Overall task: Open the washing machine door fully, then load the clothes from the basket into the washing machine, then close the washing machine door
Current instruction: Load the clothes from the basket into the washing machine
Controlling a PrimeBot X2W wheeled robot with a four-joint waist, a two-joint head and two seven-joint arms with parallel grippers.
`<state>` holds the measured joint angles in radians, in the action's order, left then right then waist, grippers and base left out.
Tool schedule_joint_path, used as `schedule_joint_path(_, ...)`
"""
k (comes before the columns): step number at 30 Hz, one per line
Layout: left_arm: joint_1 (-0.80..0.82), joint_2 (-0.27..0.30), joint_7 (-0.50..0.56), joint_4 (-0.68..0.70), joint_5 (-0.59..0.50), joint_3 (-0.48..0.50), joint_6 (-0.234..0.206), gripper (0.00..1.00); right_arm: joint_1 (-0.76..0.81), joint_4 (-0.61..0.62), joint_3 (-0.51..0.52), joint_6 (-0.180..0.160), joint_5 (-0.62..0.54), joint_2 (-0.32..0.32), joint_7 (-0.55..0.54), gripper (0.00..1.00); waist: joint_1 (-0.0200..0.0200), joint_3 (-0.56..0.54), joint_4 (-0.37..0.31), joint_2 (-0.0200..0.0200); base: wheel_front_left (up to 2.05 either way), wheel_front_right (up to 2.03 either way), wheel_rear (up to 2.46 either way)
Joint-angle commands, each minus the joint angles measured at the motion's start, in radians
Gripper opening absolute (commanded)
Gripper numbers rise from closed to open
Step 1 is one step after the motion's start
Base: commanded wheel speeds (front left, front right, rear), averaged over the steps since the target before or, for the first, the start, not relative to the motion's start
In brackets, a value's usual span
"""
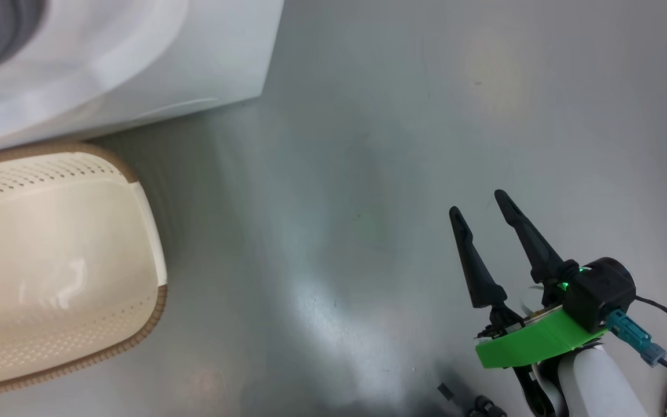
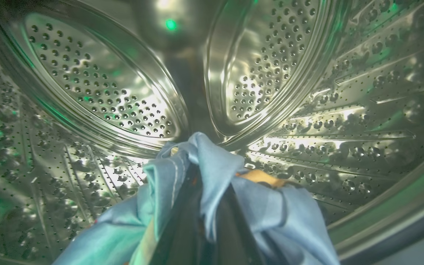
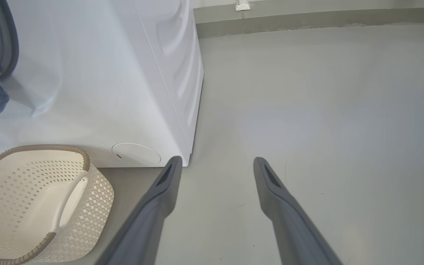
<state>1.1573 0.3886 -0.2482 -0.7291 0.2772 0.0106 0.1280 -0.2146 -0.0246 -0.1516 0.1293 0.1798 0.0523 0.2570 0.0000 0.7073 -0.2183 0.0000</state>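
Head view: my right pincer (image 1: 477, 202) hangs released over the floor (image 1: 368, 145), well right of the basket (image 1: 136, 324), which sits just beside the washing machine (image 1: 136, 58). Left wrist view: my left pincer (image 2: 204, 198) is clenched on the clothes (image 2: 289, 221) inside the steel drum (image 2: 98, 95). Right wrist view: part of the clothes dangles at the machine's opening, far left.

The drum (image 2: 98, 92) is shiny steel, clothes (image 2: 215, 165) soft cloth, basket (image 3: 95, 201) matt plastic.
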Motion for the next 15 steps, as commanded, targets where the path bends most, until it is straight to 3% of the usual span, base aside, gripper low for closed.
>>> schedule_joint_path(1, 0.023, 0.069, -0.009, 0.015, 0.002, 0.013, 0.003, 0.00, 0.005, 0.027, -0.029, 0.001, 0.006, -0.002, 0.005, 1.00, 0.0000, 0.024, -0.007, 0.0000, 0.00, 0.00, 0.00)
schedule_joint_path(4, 0.051, 0.083, -0.012, 0.021, -0.011, 0.011, 0.003, 0.00, 0.001, 0.030, -0.033, 0.001, 0.008, -0.002, 0.005, 1.00, 0.0000, 0.037, -0.011, 0.0000, 0.00, 0.00, 0.00)
schedule_joint_path(15, 0.102, 0.110, -0.013, 0.284, -0.149, 0.048, -0.026, 0.00, -0.007, 0.027, -0.061, 0.001, 0.022, -0.002, 0.005, 1.00, 0.0000, 0.077, -0.036, 0.0000, 0.00, 0.00, 0.00)
